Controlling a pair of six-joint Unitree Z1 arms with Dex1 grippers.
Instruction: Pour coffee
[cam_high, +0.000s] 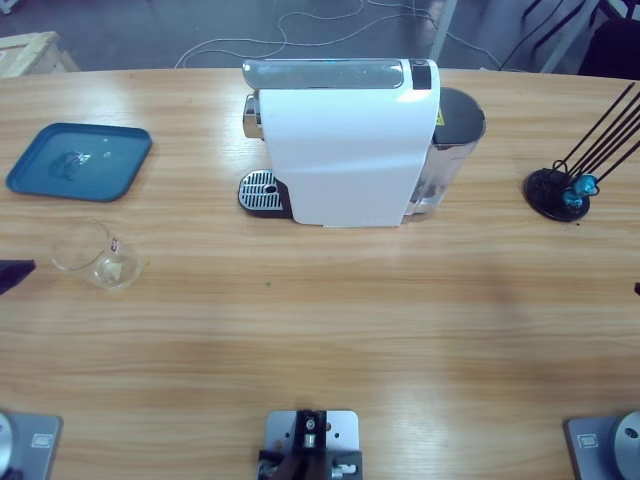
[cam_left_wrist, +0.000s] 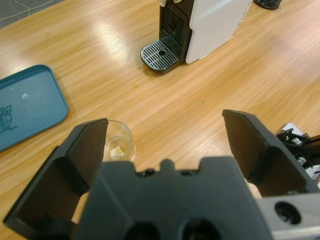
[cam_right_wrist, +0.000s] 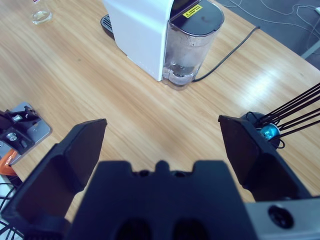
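No coffee shows in any view. A small clear glass (cam_high: 96, 256) stands on the table left of the white coffee machine (cam_high: 345, 140), with only a pale patch at its bottom (cam_left_wrist: 117, 151). The machine's black drip grille (cam_high: 260, 190) faces left and nothing stands on it. My left gripper (cam_left_wrist: 165, 145) is open and holds nothing; it hovers near the glass (cam_left_wrist: 118, 142), which sits just inside its left jaw. Only its dark tip (cam_high: 14, 272) shows at the high view's left edge. My right gripper (cam_right_wrist: 162, 145) is open with nothing in it, over the table's right side.
A blue tray (cam_high: 80, 160) lies at the far left. The machine's clear water tank (cam_right_wrist: 192, 45) is at its back, with a black cord (cam_right_wrist: 230, 55) running off. A black capsule stand (cam_high: 560, 192) with thin rods and blue capsules is at the right.
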